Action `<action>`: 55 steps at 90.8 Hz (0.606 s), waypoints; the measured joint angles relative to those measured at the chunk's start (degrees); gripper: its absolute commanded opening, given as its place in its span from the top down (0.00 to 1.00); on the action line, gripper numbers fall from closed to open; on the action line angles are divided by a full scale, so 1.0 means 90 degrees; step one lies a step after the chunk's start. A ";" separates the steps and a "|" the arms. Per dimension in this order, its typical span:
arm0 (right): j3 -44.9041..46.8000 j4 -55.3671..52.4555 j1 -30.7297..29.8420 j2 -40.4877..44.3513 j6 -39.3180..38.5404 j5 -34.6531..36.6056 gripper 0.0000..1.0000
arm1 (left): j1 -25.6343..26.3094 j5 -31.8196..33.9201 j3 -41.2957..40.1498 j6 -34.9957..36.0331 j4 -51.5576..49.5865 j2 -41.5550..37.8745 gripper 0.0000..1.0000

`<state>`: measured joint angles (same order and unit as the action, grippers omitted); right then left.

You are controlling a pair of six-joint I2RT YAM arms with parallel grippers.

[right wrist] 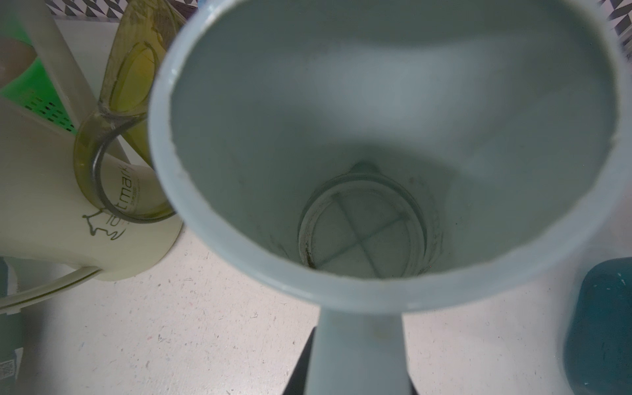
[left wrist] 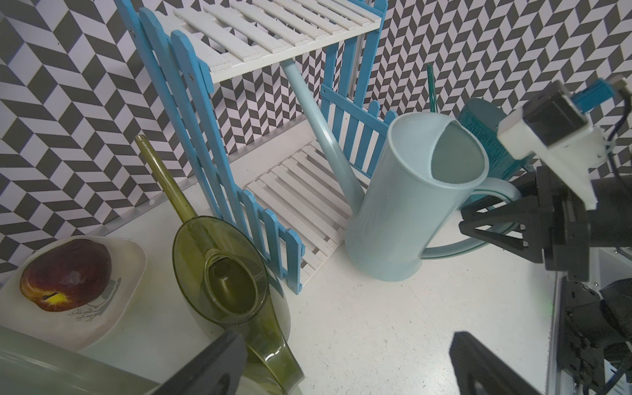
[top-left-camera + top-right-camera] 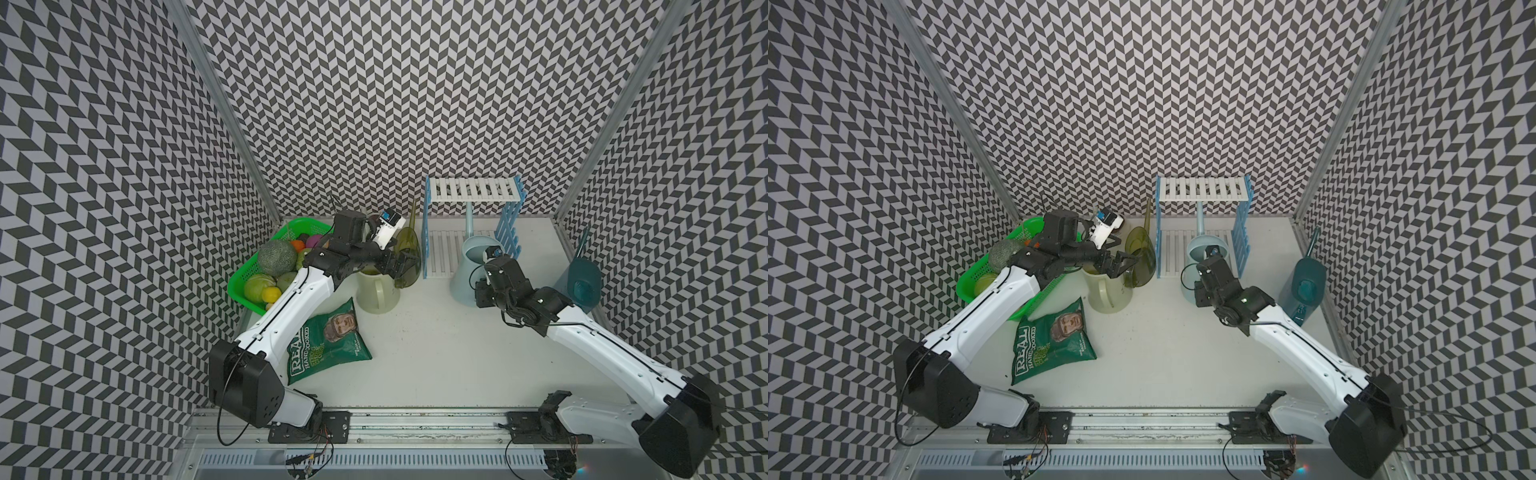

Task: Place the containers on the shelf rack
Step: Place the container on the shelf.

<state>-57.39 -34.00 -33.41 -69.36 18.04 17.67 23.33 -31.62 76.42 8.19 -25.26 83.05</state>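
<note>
- Standing at 10 o'clock on the table, the cream can is not gripped and has yet to be shelved.
- The left gripper is held over that can's rim with its jaws spread wide and nothing between them.
- The olive-green can is found on the table at 9 o'clock of the shelf rack, just beside its blue side panel.
- Both white shelves are seen bare, so all four placements are judged to be outstanding.
- The pale blue can is set at 6 o'clock of the rack, at the lower shelf's front edge, with its spout reaching under the upper shelf.
- Its handle is clamped by the right gripper, so this can is judged to be the one in hand.
- The teal can is seen at 4 o'clock of the rack, well apart and not gripped.
</note>
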 measured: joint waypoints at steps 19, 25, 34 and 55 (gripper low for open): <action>-0.0158 0.0107 0.0260 -0.0165 -0.0172 -0.0083 0.96 | 0.0000 0.0002 0.0002 0.0039 -0.0027 0.0000 0.00; -0.0180 0.0134 0.0379 -0.0233 -0.0240 -0.0109 0.96 | 0.0000 0.0007 0.0012 0.0041 -0.0041 0.0000 0.00; -0.0231 0.0168 0.0546 -0.0393 -0.0318 -0.0163 0.96 | -0.0002 0.0049 0.0022 0.0056 -0.0051 0.0000 0.00; -0.0595 0.0318 0.0811 -0.0862 -0.0510 -0.0265 0.96 | -0.0002 0.0153 0.0022 0.0066 -0.0063 0.0000 0.00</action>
<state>-62.74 -31.14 -26.11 -77.12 13.45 15.29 23.31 -30.24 76.62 8.78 -25.82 83.05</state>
